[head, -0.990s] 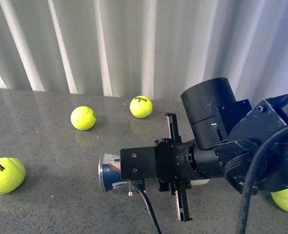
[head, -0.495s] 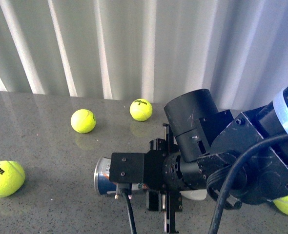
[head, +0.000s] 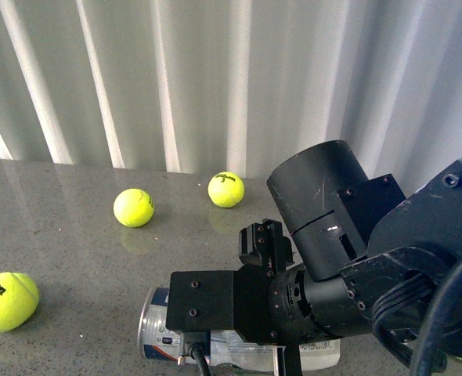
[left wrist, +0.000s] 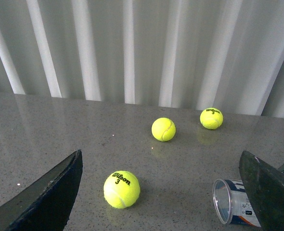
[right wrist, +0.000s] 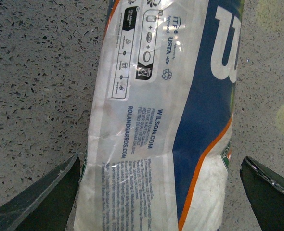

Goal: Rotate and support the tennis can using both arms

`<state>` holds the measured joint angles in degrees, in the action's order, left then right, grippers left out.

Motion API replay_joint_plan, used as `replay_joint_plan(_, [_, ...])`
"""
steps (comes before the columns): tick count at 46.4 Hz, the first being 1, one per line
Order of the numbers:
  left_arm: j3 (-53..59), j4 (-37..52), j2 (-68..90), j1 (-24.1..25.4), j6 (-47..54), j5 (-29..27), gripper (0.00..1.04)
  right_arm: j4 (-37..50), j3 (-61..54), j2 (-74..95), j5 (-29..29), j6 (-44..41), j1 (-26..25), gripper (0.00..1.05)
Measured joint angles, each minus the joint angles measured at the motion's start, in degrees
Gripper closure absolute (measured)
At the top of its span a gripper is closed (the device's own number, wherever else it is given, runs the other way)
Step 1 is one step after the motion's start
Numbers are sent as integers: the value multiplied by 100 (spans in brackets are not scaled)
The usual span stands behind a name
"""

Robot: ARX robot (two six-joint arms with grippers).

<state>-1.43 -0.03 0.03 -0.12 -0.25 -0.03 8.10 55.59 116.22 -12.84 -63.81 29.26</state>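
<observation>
One tennis can (right wrist: 147, 120) laid on side: dented wall, navy-white label, orange stripe. Positioned between spread fingers of right gripper (right wrist: 160, 163); left gripper (left wrist: 161, 154) likewise spread.

A clear plastic tennis can with a navy-and-white label (head: 159, 338) is seen lying on its side on the grey speckled table (head: 59, 243), partly covered by the bulky black right arm (head: 348, 274). One yellow tennis ball (head: 8, 301) is seen at the left, a second ball (head: 133, 207) and a third ball (head: 226, 189) farther back.

Right arm (head: 333, 274) dropped lower and further left over tennis can (head: 162, 338). Right hand (right wrist: 161, 197): its upper finger still sticks up in front view. Can now lower in frame, more label showing.
</observation>
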Motion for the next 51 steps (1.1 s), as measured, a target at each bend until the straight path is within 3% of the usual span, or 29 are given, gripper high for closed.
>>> replay_joint_plan(15, [0, 0, 0, 0, -2, 0, 7, -726, -170, -1137, -470, 407, -391, 7])
replay_joint_plan(20, [0, 2, 0, 0, 0, 0, 7, -702, -411, -1805, -946, 981, -669, 7])
replay_joint_plan(25, [0, 2, 0, 0, 0, 0, 7, -24, -710, -2632, -1196, 1958, -1132, 7])
replay_joint_plan(29, [0, 0, 0, 0, 0, 0, 7, 925, -960, -3250, -796, 3012, -1657, 7])
replay_joint_plan(31, [0, 0, 0, 0, 0, 0, 7, 1512, -1145, -3582, -304, 3606, -2017, 7])
replay_joint_plan(38, [0, 2, 0, 0, 0, 0, 7, 2428, -1788, -4382, 745, 4874, -2806, 7])
replay_joint_plan(42, [0, 2, 0, 0, 0, 0, 7, 2688, -2439, -5049, 1320, 5681, -2951, 22])
replay_joint_plan(51, [0, 2, 0, 0, 0, -2, 7, 2435, -3757, -6426, 1274, 6177, -2927, 50])
